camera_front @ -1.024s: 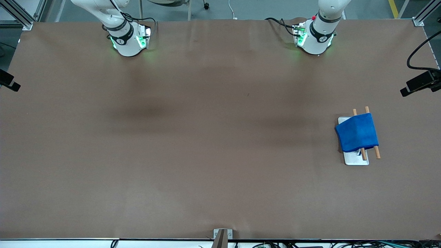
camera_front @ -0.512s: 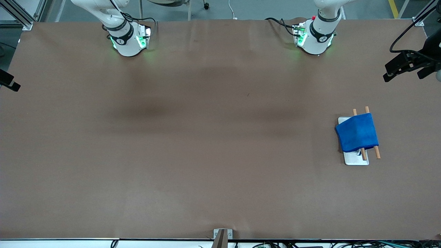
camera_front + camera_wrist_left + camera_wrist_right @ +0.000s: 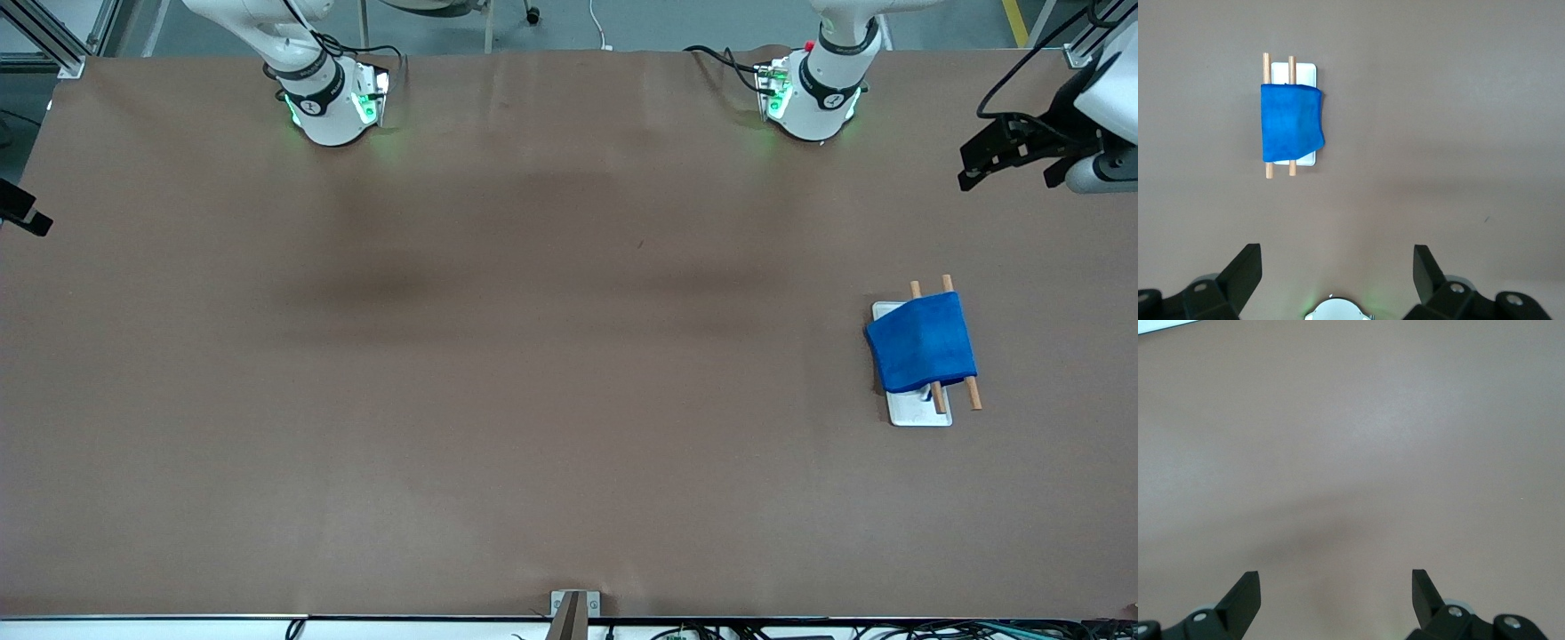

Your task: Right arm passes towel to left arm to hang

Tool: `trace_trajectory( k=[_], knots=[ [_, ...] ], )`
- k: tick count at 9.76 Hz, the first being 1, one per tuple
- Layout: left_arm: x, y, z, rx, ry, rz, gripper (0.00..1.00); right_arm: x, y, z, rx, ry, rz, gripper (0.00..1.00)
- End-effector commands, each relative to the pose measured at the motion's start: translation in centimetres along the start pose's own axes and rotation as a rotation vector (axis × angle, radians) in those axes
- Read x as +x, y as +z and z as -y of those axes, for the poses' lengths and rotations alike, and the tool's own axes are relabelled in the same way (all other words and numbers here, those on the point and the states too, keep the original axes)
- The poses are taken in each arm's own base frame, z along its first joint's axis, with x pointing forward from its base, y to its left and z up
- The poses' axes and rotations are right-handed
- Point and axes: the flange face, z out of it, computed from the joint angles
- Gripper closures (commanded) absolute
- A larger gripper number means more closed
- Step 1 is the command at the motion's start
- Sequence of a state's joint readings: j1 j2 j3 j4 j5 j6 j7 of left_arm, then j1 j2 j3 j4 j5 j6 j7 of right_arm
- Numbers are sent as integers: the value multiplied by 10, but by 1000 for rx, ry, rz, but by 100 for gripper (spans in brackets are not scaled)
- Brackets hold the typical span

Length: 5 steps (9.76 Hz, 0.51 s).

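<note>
— Blue cloth on the rack: where does the towel (image 3: 922,342) sit?

— Draped over two wooden rods (image 3: 973,392) above a white base plate (image 3: 919,411), toward the left arm's end of the brown table (image 3: 533,356).

— And the left gripper (image 3: 1337,270)?

— High over the table, fingers (image 3: 1245,267) spread wide, holding nothing, well apart from the towel.

— The right gripper (image 3: 1336,588)?

— Waiting over bare tabletop, fingers spread wide too, nothing between them.
</note>
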State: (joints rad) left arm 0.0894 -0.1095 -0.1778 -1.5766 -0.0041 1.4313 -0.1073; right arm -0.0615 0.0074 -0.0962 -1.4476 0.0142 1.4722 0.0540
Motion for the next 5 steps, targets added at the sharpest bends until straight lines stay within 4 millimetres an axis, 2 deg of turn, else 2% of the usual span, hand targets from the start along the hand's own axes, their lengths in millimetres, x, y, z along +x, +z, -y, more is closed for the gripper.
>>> trace_trajectory(
  k=[1, 5],
  knots=[
    [-7, 15, 3, -10, 13, 15, 0, -2, -2, -1, 12, 14, -1, 0],
    [7, 11, 5, -13, 108, 6, 0, -2, -2, -1, 12, 14, -1, 0]
  ],
)
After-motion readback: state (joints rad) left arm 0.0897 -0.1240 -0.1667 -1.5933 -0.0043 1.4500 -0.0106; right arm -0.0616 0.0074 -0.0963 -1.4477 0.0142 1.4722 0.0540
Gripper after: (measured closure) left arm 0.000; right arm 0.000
